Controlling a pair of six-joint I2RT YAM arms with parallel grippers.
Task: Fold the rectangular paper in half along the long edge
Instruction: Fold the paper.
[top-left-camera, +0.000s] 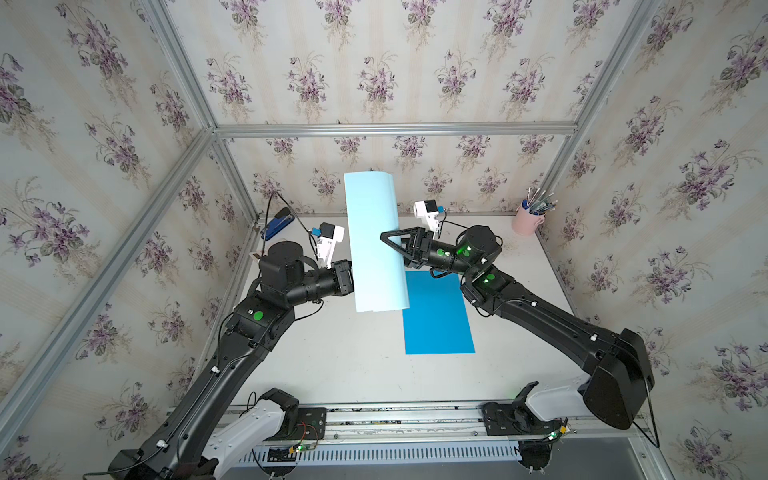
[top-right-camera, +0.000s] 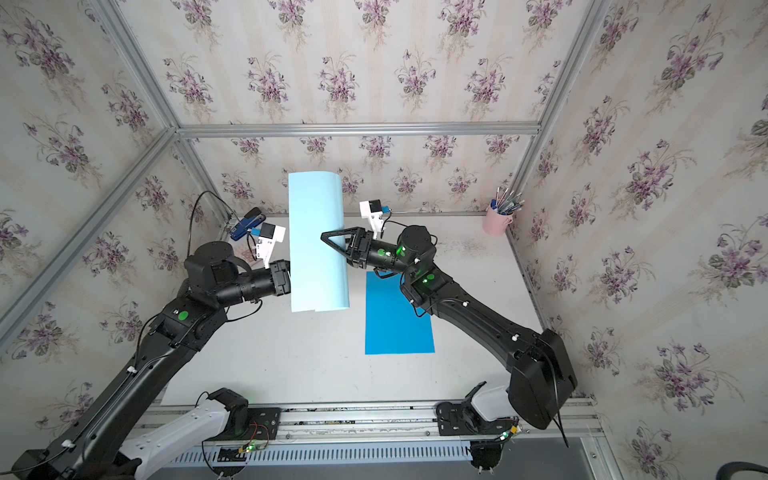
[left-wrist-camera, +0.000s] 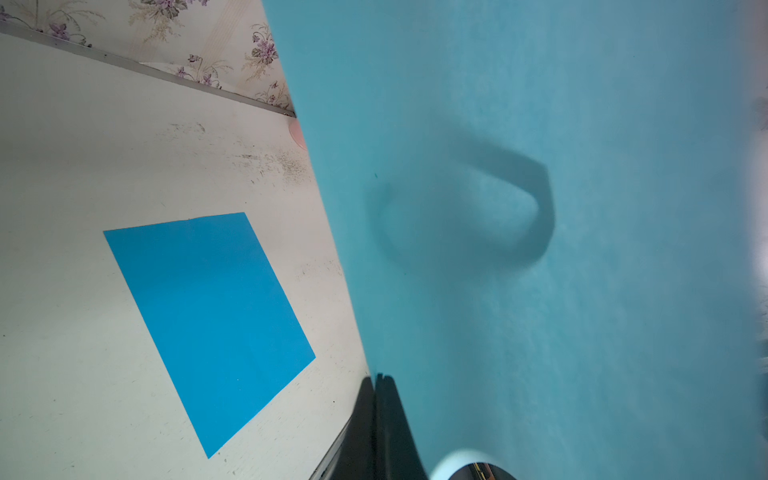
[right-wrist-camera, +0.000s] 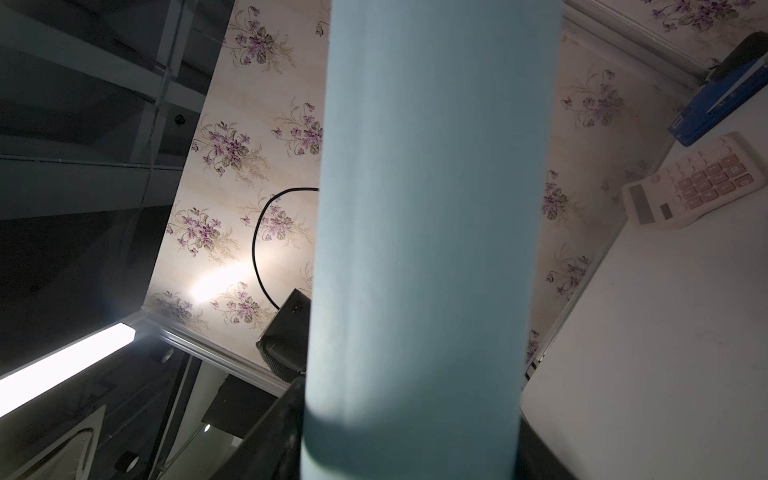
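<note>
Right now the left gripper is pinching shut on the long edge of the paper, holding the loosely doubled sheet up above the table. The right gripper is standing spread, straddling the paper's rounded side. A blue sheet is lying flat below, toward the right, with bare tabletop showing nearer.

Curled pale paper above table
</note>
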